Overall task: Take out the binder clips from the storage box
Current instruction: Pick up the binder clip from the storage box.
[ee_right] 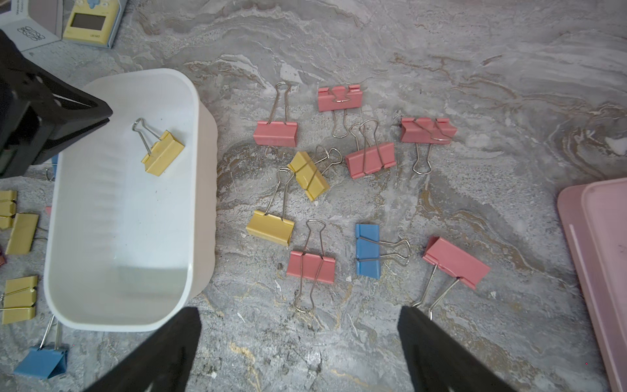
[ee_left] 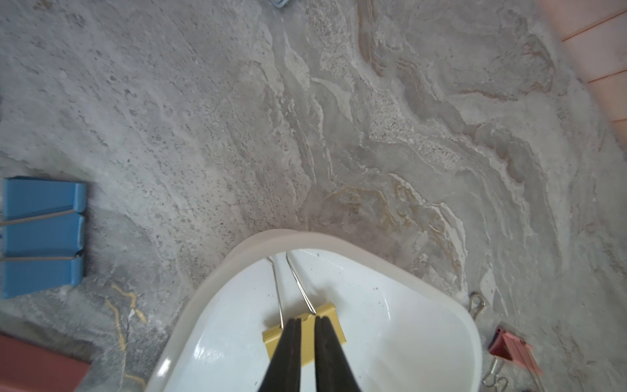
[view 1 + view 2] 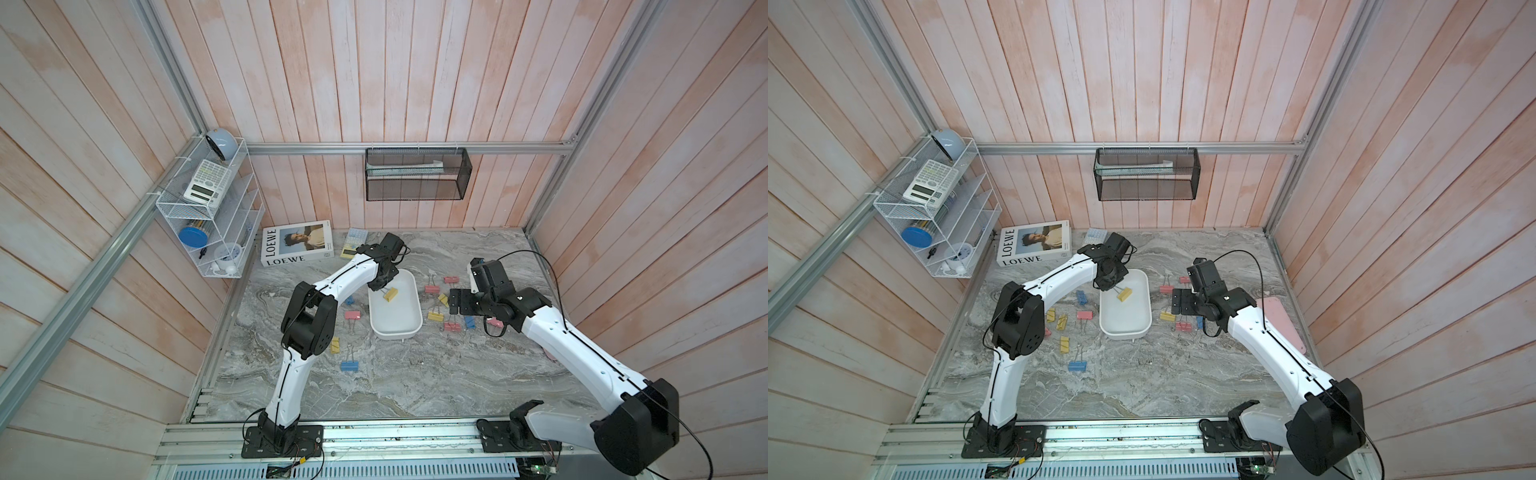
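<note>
Left tool (image 2: 307,320) seen at a narrow slit over yellow binder clip (image 2: 325,309) in storage box (image 2: 407,322); contact can't be told. Right tool (image 1: 298,310) held wide, binder clips (image 1: 369,159) ahead.

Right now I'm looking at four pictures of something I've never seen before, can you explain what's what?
A robot's left arm and right arm reach over a marble table. Two pictures look down from overhead; two come from wrist cameras. The white storage box holds one yellow binder clip; other binder clips lie on the table on both sides of it. The left gripper is almost shut over that clip; whether it grips is unclear. The right gripper is open, empty.
</note>
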You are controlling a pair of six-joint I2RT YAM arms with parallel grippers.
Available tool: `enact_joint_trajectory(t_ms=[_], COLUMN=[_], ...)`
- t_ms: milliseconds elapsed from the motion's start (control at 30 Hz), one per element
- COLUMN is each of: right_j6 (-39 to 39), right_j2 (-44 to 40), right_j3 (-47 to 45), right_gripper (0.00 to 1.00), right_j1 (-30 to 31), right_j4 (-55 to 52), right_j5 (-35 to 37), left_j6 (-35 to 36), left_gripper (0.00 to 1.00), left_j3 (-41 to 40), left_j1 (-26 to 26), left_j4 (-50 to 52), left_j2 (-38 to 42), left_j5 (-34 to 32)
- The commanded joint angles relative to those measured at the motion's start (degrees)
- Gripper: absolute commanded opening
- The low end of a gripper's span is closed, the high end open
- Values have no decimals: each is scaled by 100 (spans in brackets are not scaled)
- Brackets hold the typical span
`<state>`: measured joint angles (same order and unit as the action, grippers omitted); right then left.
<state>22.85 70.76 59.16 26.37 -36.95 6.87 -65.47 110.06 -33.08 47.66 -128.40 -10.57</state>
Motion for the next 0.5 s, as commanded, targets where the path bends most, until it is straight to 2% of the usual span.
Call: enact_joint_trajectory(t_ms=[0, 200, 467], right_j6=[-7, -37, -44], right_j2=[-73, -81, -80], right_j3=[-12, -27, -60], right_gripper=[98, 98, 98], right_j1=[-69, -79, -159], right_j4=[107, -43, -72], right_j5=[226, 258, 302], left_j6=[-114, -147, -273], left_gripper=[15, 15, 15], left_j3=[269, 499, 218], left_j1=[-32, -31, -29], left_j4=[191, 243, 180], left_j2=[-307, -658, -689], left_j5=[-166, -139, -114])
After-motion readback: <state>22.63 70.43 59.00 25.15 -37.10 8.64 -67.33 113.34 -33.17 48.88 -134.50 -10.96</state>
